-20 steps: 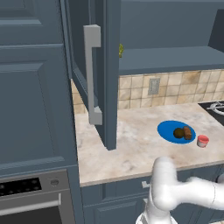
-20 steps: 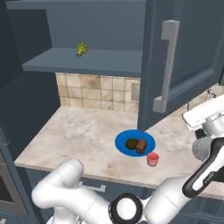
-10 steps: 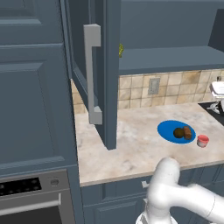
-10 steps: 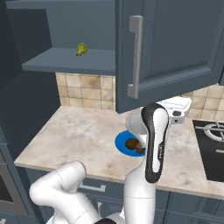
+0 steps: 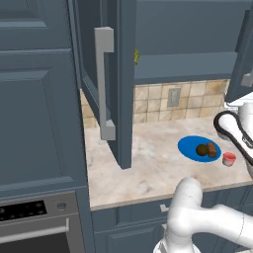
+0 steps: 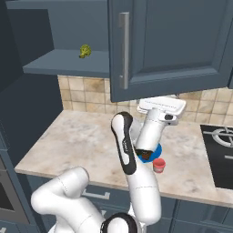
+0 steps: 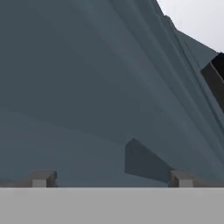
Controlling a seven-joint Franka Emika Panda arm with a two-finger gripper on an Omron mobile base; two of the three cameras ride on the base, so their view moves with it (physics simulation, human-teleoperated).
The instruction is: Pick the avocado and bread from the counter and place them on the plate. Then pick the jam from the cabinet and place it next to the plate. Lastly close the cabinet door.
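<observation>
Closing the cabinet door looks like the step in hand, judging by how everything else lies.

Nearest, the jam stands on the counter just beside the plate, at its near right edge in the left base view; it sits apart from the rim, where the task wants it. On the plate, the avocado and the bread lie side by side, touching or nearly so. With both food items and the jar delivered, only the door remains.

Above the plate, the arm is raised so the hand sits just under the bottom edge of the cabinet door. The gripper has its jaws spread wide and holds nothing. Through the hand camera the fingertips face a flat blue-grey panel at close range; contact cannot be told. Judgement: spread, empty jaws suit a push with the hand against the panel rather than a grasp of the bar handle.

Farther back, the door stands partly swung out from the cabinet, leaving the inner shelf exposed. A small yellow-green object rests on that shelf, not part of the task.
</observation>
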